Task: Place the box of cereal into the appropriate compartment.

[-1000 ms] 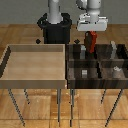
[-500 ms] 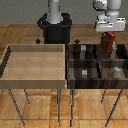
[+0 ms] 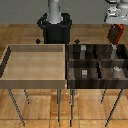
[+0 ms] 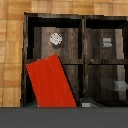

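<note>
My gripper (image 3: 116, 26) is shut on the box of cereal (image 3: 116, 34), a slim red box hanging below the fingers, high at the exterior view's right. It hovers above the back right cell (image 3: 108, 53) of the dark-brown four-cell bin, where the tall pale-grey block (image 3: 121, 51) stands. In the wrist view the red box (image 4: 50, 82) is tilted across one cell, and an elongated pale-grey block (image 4: 117, 85) shows in the cell beside it. The fingertips are hidden in the wrist view.
A large light-wood tray (image 3: 35, 80) stands at the exterior view's left, touching the bin. Other cells hold short grey shapes (image 3: 85, 72) (image 3: 116, 70) (image 3: 82, 50). The black robot base (image 3: 55, 30) stands behind the tray.
My gripper has moved toward the exterior view's right with the red box still in it, from above the bin's middle to above its right cells.
</note>
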Motion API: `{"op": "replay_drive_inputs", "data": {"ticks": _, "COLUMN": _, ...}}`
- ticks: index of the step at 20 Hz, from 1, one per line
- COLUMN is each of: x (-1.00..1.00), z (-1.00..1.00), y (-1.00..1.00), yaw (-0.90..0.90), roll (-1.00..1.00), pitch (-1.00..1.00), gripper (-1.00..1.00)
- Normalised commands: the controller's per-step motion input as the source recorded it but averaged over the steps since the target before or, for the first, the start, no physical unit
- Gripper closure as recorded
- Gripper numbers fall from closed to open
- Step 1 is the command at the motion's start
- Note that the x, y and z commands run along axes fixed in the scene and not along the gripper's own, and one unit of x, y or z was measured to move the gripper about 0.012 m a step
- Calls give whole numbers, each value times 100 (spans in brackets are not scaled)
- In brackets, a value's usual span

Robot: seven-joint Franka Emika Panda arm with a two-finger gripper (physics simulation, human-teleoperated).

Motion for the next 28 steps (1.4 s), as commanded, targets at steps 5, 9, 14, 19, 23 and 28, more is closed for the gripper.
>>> {"op": "replay_drive_inputs", "data": {"ticks": 5, "x": -80, "z": -10, "y": 0, "yaw": 0, "roll": 0, "pitch": 0, "gripper": 100}}
{"op": "replay_drive_inputs", "data": {"ticks": 9, "x": 0, "z": -100, "y": 0, "yaw": 0, "roll": 0, "pitch": 0, "gripper": 100}}
{"op": "replay_drive_inputs", "data": {"ticks": 14, "x": 0, "z": -100, "y": 0, "yaw": 0, "roll": 0, "pitch": 0, "gripper": 100}}
{"op": "replay_drive_inputs", "data": {"ticks": 19, "x": 0, "z": -100, "y": 0, "yaw": 0, "roll": 0, "pitch": 0, "gripper": 100}}
{"op": "replay_drive_inputs", "data": {"ticks": 23, "x": 0, "z": -100, "y": 0, "yaw": 0, "roll": 0, "pitch": 0, "gripper": 100}}
{"op": "replay_drive_inputs", "data": {"ticks": 28, "x": 0, "z": 0, "y": 0, "yaw": 0, "roll": 0, "pitch": 0, "gripper": -100}}
